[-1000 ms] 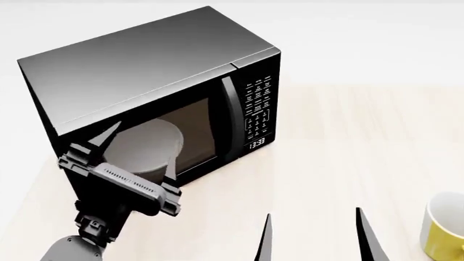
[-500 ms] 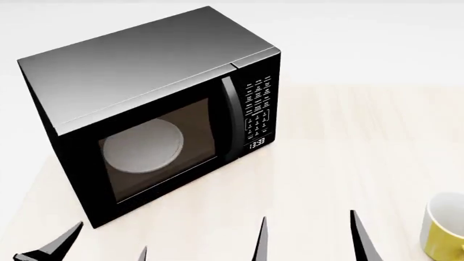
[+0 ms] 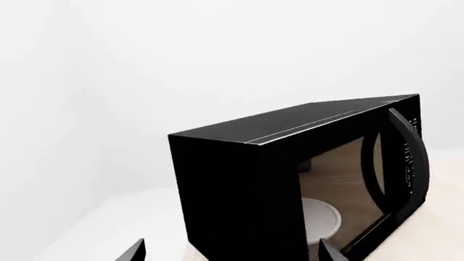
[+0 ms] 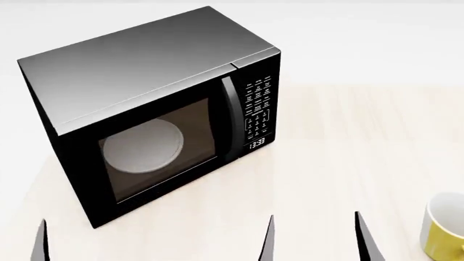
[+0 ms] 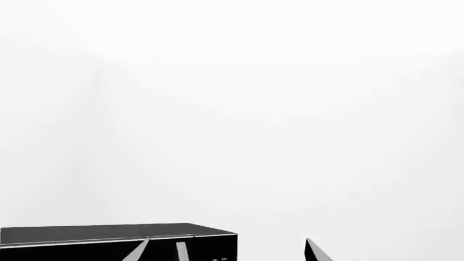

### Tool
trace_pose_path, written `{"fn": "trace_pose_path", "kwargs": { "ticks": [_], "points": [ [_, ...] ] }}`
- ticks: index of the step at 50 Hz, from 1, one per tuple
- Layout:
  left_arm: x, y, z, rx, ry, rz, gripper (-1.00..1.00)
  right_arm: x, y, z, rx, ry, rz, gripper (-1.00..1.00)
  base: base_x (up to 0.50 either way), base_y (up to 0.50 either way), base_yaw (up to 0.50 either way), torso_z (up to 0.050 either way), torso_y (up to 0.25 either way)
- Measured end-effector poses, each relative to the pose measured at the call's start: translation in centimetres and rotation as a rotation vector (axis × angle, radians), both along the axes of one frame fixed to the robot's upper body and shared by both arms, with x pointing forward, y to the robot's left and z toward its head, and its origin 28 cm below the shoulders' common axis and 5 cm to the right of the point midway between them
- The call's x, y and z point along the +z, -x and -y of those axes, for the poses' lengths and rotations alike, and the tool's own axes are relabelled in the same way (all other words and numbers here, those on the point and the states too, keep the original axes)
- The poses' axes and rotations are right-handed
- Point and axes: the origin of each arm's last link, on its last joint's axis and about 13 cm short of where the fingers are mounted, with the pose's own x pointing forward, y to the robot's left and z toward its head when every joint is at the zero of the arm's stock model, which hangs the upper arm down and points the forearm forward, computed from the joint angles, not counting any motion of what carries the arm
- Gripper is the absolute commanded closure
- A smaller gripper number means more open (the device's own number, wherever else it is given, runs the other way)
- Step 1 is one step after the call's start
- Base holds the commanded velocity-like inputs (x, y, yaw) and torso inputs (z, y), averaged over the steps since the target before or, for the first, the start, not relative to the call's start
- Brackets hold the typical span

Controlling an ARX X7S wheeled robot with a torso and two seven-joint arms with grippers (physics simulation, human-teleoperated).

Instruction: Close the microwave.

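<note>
The microwave is a large black box with a grey top, standing at the left of the pale wooden table. Its windowed door lies flush with the front. The white turntable plate shows through the glass, and the keypad panel is to its right. My left gripper is open and empty, back from the microwave's front left corner; only one fingertip shows in the head view. My right gripper is open and empty, near the table's front edge, right of the microwave.
A yellow mug with a white inside stands at the table's right front, just right of my right gripper. The backdrop behind the table is plain white.
My left gripper has drawn back from in front of the microwave's door to the lower left edge of the head view. The right gripper has barely shifted. The door looks the same.
</note>
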Motion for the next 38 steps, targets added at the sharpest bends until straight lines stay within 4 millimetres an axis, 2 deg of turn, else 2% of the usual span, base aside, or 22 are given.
{"fn": "trace_pose_path", "kwargs": {
  "ticks": [6, 10, 17, 23, 30, 38],
  "points": [
    [0.5, 0.1, -1.8, 0.146, 0.027, 0.026, -1.00, 0.0, -0.6, 0.8, -0.090, -0.023, -0.042, -1.00, 0.00, 0.00, 0.00, 0.000, 0.000],
    [1.3, 0.0, -2.7, 0.234, 0.036, 0.075, -1.00, 0.7, -1.4, 1.9, -0.207, -0.046, -0.046, -1.00, 0.00, 0.00, 0.00, 0.000, 0.000],
    [4.6, 0.1, -4.4, 0.394, 0.031, 0.246, -1.00, 3.6, -2.7, 4.6, -0.464, -0.094, 0.006, -1.00, 0.00, 0.00, 0.00, 0.000, 0.000],
    [7.6, 0.7, -5.4, 0.502, 0.031, 0.397, -1.00, 7.1, -2.7, 6.8, -0.657, -0.122, 0.134, -1.00, 0.00, 0.00, 0.00, 0.000, 0.000],
    [9.4, 1.1, -5.5, 0.562, 0.019, 0.500, -1.00, 9.7, -2.4, 8.2, -0.812, -0.161, 0.240, -1.00, 0.00, 0.00, 0.00, 0.000, 0.000],
    [10.5, 1.2, -5.4, 0.599, 0.016, 0.570, -1.00, 11.2, -2.1, 8.8, -0.895, -0.200, 0.305, -1.00, 0.00, 0.00, 0.00, 0.000, 0.000]
  ]
}}
